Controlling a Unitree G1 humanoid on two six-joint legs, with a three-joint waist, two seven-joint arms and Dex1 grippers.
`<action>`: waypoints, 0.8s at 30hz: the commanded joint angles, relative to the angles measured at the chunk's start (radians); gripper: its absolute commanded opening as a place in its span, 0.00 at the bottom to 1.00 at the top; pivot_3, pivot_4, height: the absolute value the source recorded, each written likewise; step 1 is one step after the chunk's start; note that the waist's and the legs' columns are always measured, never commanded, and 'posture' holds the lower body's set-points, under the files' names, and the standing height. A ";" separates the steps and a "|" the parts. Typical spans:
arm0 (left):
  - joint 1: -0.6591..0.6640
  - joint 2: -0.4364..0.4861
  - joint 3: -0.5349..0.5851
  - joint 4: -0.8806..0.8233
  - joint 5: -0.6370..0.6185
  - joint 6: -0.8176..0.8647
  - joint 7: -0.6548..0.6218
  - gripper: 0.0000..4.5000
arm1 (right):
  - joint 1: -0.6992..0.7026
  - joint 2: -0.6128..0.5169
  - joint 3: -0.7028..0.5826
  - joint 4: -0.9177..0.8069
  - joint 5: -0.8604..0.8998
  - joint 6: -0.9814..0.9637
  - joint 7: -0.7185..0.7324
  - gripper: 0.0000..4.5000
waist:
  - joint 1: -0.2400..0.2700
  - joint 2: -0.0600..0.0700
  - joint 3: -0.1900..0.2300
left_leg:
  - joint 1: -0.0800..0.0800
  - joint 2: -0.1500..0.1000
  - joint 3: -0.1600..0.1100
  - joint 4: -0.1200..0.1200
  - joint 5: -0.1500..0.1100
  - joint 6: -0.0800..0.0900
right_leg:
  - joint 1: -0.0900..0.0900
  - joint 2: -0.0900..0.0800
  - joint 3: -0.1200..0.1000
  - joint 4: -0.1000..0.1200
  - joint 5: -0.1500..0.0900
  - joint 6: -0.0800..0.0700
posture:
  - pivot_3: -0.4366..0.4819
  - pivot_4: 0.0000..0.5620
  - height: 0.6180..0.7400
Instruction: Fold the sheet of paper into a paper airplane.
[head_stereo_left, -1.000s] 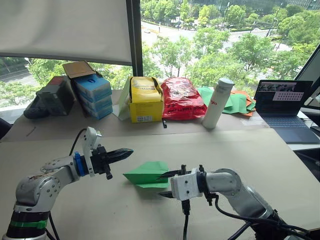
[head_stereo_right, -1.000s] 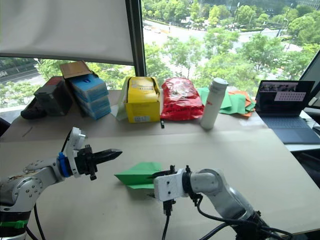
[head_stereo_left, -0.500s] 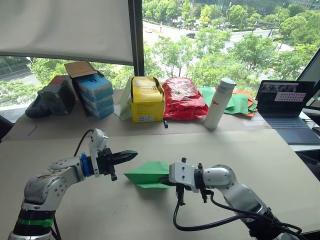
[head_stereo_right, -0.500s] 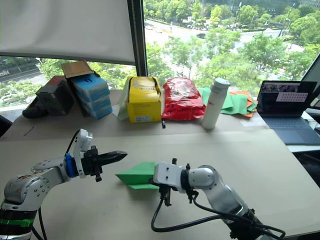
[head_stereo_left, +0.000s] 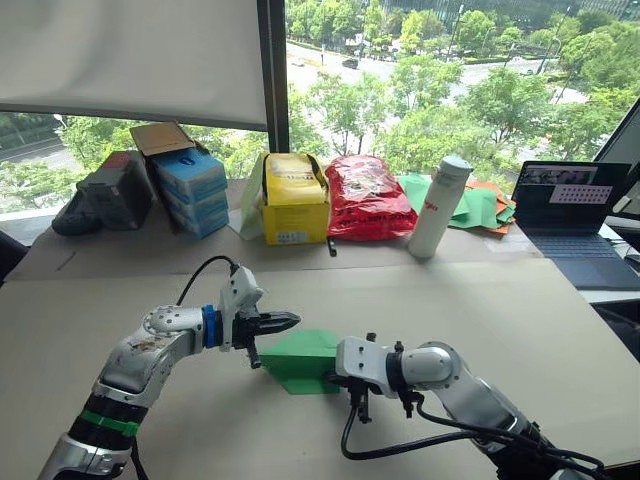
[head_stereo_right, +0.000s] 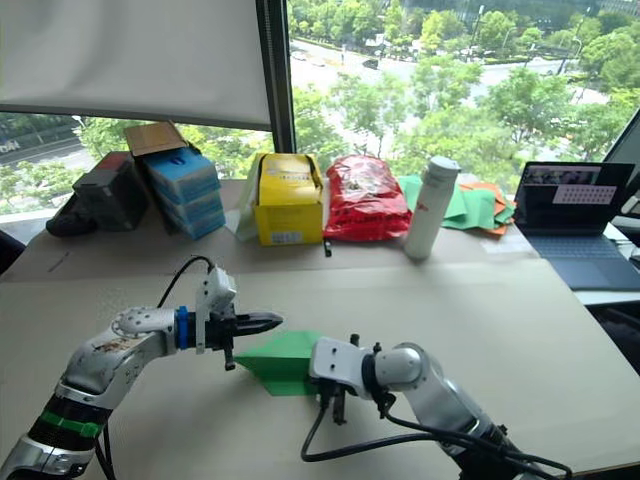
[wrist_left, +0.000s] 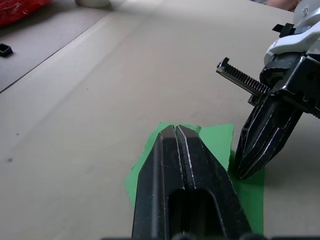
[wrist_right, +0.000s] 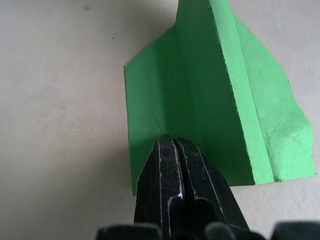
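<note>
Sheet of paper (head_stereo_left: 303, 358), tan table (head_stereo_left: 480, 310), window (head_stereo_left: 430, 80)

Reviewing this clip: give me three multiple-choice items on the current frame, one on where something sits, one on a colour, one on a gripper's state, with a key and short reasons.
1. Where does the white bottle stand?
A. Between the red bag and the laptop
B. On top of the yellow box
C. Beside the left gripper

2. What colour is the sheet of paper being folded?
A. Orange
B. Green
C. White

3. How are the left gripper's fingers?
A. Wide open
B. Shut on the bottle
C. Shut, holding nothing

Key: 1 A, the bottle stands at the back of the table with the red bag on one side and the laptop on the other. 2 B, the creased sheet under both grippers is bright green. 3 C, the left wrist view shows the two fingers pressed together above the paper, with nothing between them.
</note>
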 joint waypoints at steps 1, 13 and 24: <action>0.040 0.029 -0.029 -0.049 0.035 -0.033 -0.037 0.00 | 0.002 -0.010 0.008 -0.011 -0.025 0.036 -0.012 0.00 | -0.001 0.000 0.000 | 0.000 0.000 0.000 0.000 0.000 0.000 | 0.000 0.000 0.000 0.000 0.000 0.000 | 0.48 0.27 1.00; 0.059 -0.003 -0.024 -0.063 0.047 -0.025 -0.037 0.00 | -0.006 -0.008 -0.033 -0.094 0.016 0.086 -0.021 0.00 | 0.008 0.000 0.000 | -0.001 0.000 -0.001 0.003 -0.003 0.005 | 0.000 0.000 -0.003 0.001 0.000 0.001 | 0.48 0.27 1.00; 0.029 -0.021 -0.036 0.033 0.104 -0.046 -0.031 0.00 | 0.000 -0.019 -0.019 -0.088 0.012 0.089 -0.024 0.00 | 0.008 0.000 0.000 | -0.002 0.000 -0.001 0.005 -0.003 0.005 | 0.000 0.001 -0.005 0.000 0.000 0.001 | 0.48 0.27 1.00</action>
